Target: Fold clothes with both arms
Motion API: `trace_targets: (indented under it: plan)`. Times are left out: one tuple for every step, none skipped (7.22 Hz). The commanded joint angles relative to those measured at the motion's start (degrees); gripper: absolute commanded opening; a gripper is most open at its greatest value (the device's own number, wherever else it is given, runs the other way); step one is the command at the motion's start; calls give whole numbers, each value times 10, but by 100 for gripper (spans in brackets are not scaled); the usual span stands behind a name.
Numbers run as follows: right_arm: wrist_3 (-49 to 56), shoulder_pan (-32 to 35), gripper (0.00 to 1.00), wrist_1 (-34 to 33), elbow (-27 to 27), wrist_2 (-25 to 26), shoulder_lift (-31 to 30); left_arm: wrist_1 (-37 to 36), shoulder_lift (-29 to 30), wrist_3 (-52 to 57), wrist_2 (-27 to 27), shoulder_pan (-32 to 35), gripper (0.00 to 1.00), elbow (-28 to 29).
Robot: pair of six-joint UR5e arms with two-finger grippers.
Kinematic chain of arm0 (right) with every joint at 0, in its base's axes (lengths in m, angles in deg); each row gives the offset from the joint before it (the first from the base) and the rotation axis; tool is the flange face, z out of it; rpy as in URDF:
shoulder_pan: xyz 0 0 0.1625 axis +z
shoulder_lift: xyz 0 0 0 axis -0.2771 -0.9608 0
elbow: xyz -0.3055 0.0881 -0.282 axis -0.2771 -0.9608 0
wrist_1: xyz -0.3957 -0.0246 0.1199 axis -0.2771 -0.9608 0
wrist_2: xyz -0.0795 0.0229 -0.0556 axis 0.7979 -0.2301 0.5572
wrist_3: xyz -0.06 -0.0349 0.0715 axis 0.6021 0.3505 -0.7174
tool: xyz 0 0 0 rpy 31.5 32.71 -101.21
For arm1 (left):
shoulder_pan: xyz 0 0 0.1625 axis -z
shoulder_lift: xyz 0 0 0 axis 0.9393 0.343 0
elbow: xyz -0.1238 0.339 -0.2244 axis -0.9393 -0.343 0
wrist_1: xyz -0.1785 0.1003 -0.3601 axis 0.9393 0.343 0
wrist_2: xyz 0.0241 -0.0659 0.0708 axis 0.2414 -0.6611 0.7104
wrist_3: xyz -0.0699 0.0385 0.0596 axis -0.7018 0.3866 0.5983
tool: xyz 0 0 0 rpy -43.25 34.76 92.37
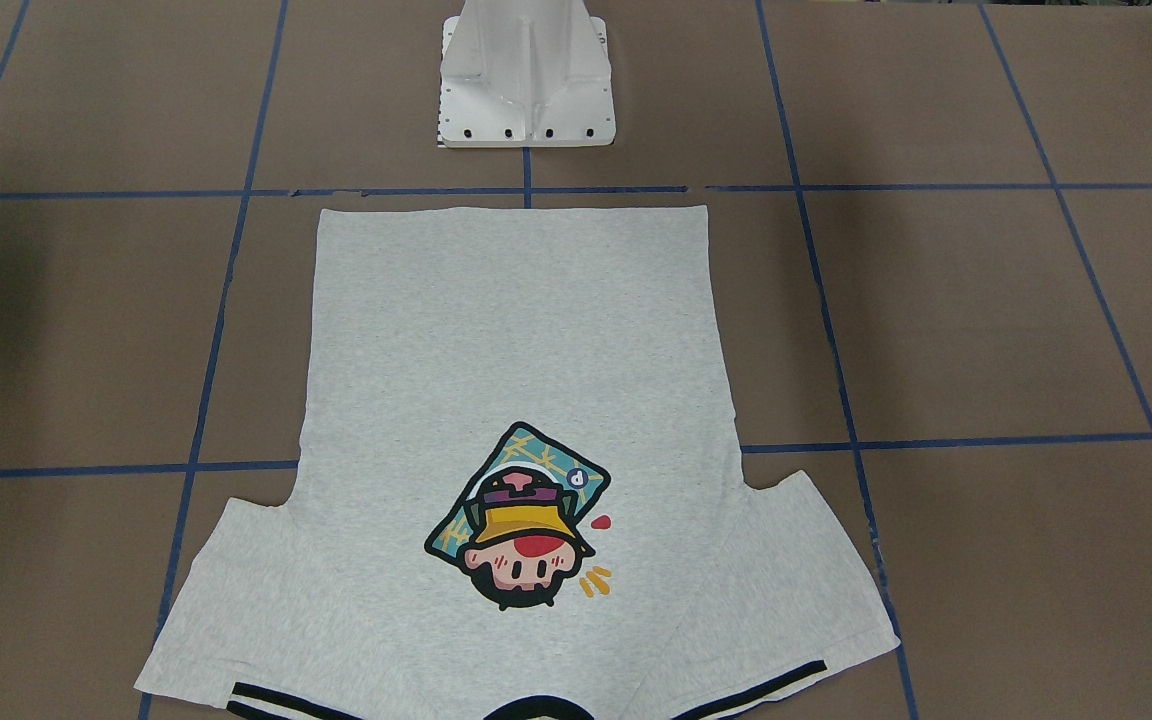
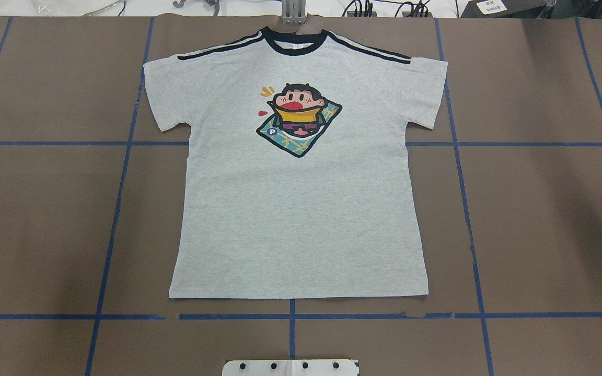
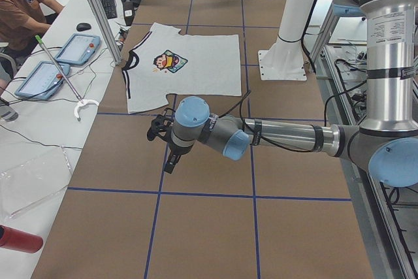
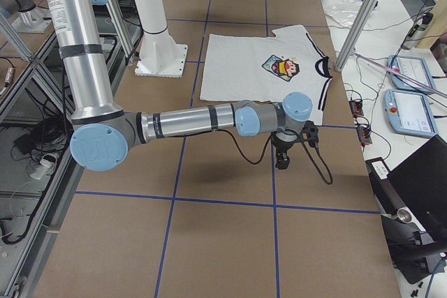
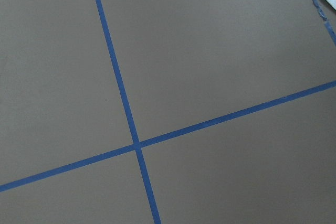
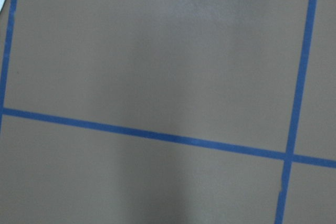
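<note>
I have both arms out over the table, one on each side of the shirt. The shirt lies flat and print-up between the two grippers, with its collar on the far side from the base and its hem on the near side.

The left gripper hangs fingers-down over bare brown table, just off the shirt's left sleeve and clear of the cloth. I only see it from the side camera, so I cannot tell how far its jaws are spread. Its wrist camera shows tape lines and a small corner of pale cloth at the upper right edge.

The right gripper mirrors it — fingers pointing down, just off the right sleeve, with its cable looping beside it. I cannot read the jaw gap here, so again I cannot tell how far it is spread. A dark tip at the right edge of the overhead view may be this gripper, but it is too cropped to judge. Its wrist camera shows only table and tape, with a pale sliver in the top left corner.

Neither gripper touches the shirt.
</note>
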Motion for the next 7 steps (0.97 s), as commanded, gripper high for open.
trace_targets:
  plan:
    - [-138,-38,100,173,-111,-1,61,1,1,0,0,0,100,-1]
    - [-185,-66,100,187,-150,4,114,1,1,0,0,0,100,-1]
    - [-210,-90,100,187,-168,42,160,1,1,0,-1,0,100,-1]
    - [-245,-112,99,189,-175,95,189,1,1,0,0,-1,100,-1]
    - [-307,-119,94,224,-197,98,209,1,2,-1,0,-1,100,4]
    - [-344,-141,93,265,-217,136,213,1,4,-1,0,-1,100,8]
    - [-348,-157,95,282,-241,183,237,0,7,-1,0,-1,100,7]
